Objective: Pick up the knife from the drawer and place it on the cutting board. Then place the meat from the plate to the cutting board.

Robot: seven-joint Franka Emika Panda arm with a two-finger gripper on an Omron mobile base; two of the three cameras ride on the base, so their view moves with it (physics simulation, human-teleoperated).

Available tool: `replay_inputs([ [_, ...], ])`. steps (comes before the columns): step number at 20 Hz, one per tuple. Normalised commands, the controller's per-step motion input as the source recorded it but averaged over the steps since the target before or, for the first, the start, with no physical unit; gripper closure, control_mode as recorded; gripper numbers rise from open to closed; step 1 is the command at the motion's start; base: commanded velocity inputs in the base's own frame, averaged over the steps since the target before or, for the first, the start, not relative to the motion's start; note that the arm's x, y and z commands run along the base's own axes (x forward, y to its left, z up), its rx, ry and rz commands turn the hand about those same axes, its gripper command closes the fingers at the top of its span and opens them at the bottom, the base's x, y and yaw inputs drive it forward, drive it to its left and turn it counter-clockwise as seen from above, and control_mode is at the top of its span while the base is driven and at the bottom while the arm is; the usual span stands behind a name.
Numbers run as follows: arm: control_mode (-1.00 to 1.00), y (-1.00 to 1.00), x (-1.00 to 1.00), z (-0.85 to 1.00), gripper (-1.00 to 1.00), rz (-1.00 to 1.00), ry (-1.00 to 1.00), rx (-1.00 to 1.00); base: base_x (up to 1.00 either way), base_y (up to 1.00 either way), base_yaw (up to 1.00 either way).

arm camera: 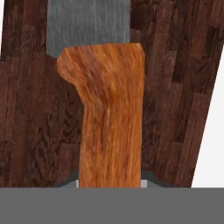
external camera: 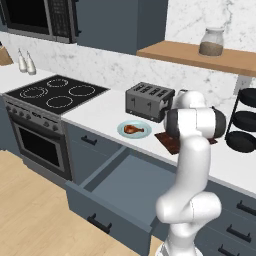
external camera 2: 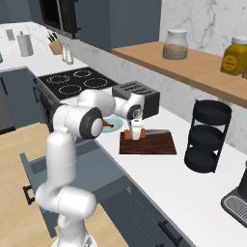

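My gripper (external camera 2: 135,135) points down over the far left part of the dark reddish-brown cutting board (external camera 2: 150,144), shut on the knife (external camera 2: 128,134) by its orange-brown handle. The grey blade (external camera 2: 157,131) lies along the board's far edge. In the hand view the knife (arm camera: 111,113) runs up from my gripper (arm camera: 109,183) with the cutting board (arm camera: 30,109) close behind it. The meat (external camera: 134,129) lies on the pale blue-green plate (external camera: 122,132), left of the board (external camera: 170,143). The drawer (external camera: 125,186) below the counter stands pulled out, with nothing seen inside.
A toaster (external camera: 149,101) stands behind the plate. The stove (external camera: 57,93) is to the left. A black tiered rack (external camera 2: 207,136) stands right of the board, and a wooden shelf (external camera 2: 193,65) with jars hangs above. The open drawer juts into the floor space.
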Motion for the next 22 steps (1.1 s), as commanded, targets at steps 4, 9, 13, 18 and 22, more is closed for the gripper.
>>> replay_inputs([
  [4,-1.00,0.00,0.02,-0.26,1.00,-0.16,0.00,0.00,0.00,0.00,0.00],
  [9,-1.00,0.00,0.00,-0.22,1.00,-0.21,0.00,0.00,0.00,0.00,0.00],
  [13,-1.00,0.00,0.20,-0.26,1.00,-0.09,-0.02,0.00,0.00,0.00,0.00],
  [18,-1.00,0.00,0.05,-0.10,1.00,0.00,0.00,0.00,0.00,0.00,0.00],
  [22,-1.00,0.00,0.02,-0.06,1.00,0.00,0.00,0.00,0.00,0.00,0.00],
])
